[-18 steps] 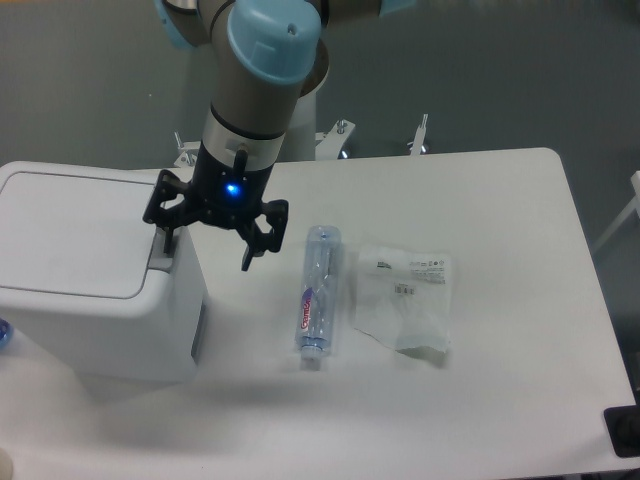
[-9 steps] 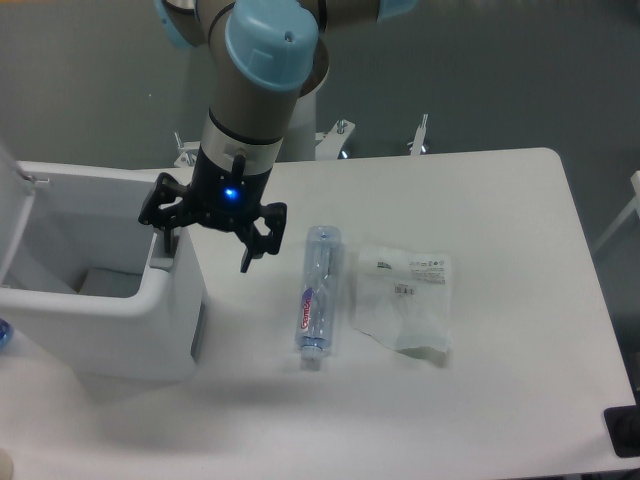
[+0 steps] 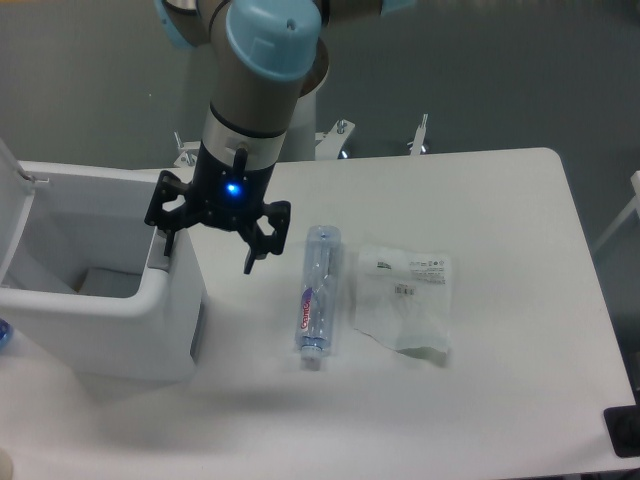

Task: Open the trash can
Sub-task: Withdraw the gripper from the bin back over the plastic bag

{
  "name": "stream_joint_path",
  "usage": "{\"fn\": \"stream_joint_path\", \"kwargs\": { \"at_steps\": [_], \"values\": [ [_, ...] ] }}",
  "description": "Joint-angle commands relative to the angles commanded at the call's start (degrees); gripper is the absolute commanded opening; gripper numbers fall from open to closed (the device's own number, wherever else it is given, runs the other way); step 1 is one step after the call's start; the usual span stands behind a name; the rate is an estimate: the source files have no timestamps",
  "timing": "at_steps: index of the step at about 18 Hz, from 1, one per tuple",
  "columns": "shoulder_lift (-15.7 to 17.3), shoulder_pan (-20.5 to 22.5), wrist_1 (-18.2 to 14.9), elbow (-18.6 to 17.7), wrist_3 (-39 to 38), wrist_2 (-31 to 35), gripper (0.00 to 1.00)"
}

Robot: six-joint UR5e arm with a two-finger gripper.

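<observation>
The trash can (image 3: 100,300) stands open, lid upright. The gripper (image 3: 210,248) has its fingers (image 3: 251,258) spread apart, one over the rim tab, holding nothing.

White table (image 3: 500,200), grey floor (image 3: 480,70)

A second ago the trash can (image 3: 120,330) sits shut, its flat white lid (image 3: 12,215) lying level over the top. Now that lid stands swung up at the far left edge, and the hollow inside of the bin shows. It was already up half a second ago. The gripper (image 3: 208,252), fingers spread over the can's right rim, now sits very slightly further right and lower than before.
</observation>
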Motion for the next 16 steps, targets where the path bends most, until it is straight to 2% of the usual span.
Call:
{"fn": "stream_joint_path", "kwargs": {
  "at_steps": [5, 9, 11, 14, 16],
  "values": [
    [-1.0, 4.2, 0.1, 0.1, 1.5, 7.2, 1.00],
    [-2.7, 11.4, 0.1, -0.4, 12.6, 8.1, 1.00],
    [-3.9, 13.4, 0.2, 0.2, 14.6, 10.9, 1.00],
    [-5.4, 16.8, 2.5, 0.6, 15.7, 12.2, 1.00],
    [-6.1, 18.2, 2.6, 0.8, 21.2, 12.3, 1.00]
  ]
}}
